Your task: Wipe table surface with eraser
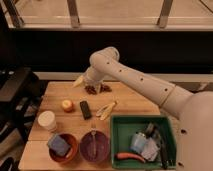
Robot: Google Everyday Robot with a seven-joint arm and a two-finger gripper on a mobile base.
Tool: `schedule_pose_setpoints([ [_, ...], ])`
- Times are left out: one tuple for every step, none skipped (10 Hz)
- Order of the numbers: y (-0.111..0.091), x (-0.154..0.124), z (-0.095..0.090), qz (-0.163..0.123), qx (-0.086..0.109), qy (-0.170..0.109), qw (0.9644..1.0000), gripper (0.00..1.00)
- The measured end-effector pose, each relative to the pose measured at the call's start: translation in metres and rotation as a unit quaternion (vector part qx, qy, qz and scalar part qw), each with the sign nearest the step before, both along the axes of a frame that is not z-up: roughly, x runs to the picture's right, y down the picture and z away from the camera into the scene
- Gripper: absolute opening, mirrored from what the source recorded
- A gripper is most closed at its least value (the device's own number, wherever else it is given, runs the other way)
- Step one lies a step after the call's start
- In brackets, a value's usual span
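Since the wipe has not begun, entries run as found, left of frame to right.

- Table (70,127): one, light plank top, lower centre of frame. It carries every item below.
- Cup (47,120): one, white, upright, at the table's left edge.
- Bowls: two, along the near edge. The orange bowl (73,150) holds one blue-grey sponge (59,144). The purple bowl (94,146) is just to its right, with a thin utensil inside that is not identifiable.
- Fruit (67,105): one, round, yellow-orange, left of centre.
- Gripper (78,81): one, over the table's far edge, upper left of centre. Its fingers are spread with nothing between them, probably readied for a pick. It is up-frame of the eraser and apart from it.
- Eraser (85,109): one, dark oblong, lying flat and loose on bare wood just right of the fruit. It touches nothing, so approach from above looks unobstructed.
- Dark cluster (95,89): one clump, reddish-brown, under the wrist near the far edge.
- Pale strips (106,109): two or so, right of the eraser and near it.
- Tray (142,120): one, green, lower right. It keeps spare items off the wood: one long black tool (160,147), one orange stick (131,156) and one pale container (140,142). Any further contents cannot be counted.
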State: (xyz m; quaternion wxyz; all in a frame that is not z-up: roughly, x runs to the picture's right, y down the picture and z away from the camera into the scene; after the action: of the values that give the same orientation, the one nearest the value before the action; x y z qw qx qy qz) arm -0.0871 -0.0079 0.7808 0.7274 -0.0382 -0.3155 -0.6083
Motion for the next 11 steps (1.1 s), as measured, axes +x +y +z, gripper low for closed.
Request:
schedule_pose_setpoints([
  [0.001,0.000,0.000,0.000,0.000,0.000,1.0000,0.80],
  [0.001,-0.002,0.000,-0.002,0.000,-0.001,1.0000,0.80],
  [-0.001,-0.002,-0.001,-0.003,0.004,0.001,1.0000,0.80],
  [-0.004,-0.001,-0.002,-0.013,0.011,0.008,0.9998,0.80],
  [-0.008,-0.010,-0.003,-0.045,0.019,0.016,0.9987,0.80],
  [-0.009,-0.019,0.001,-0.083,0.022,0.029,0.9959,0.80],
  [-0.007,-0.023,0.007,-0.110,0.021,0.041,0.9929,0.80],
  [-0.003,-0.023,0.015,-0.128,0.018,0.050,0.9904,0.80],
  [0.002,-0.027,0.025,-0.147,0.012,0.054,0.9875,0.80],
  [0.008,-0.027,0.033,-0.158,0.004,0.058,0.9858,0.80],
  [0.011,-0.026,0.038,-0.162,-0.001,0.061,0.9850,0.80],
])
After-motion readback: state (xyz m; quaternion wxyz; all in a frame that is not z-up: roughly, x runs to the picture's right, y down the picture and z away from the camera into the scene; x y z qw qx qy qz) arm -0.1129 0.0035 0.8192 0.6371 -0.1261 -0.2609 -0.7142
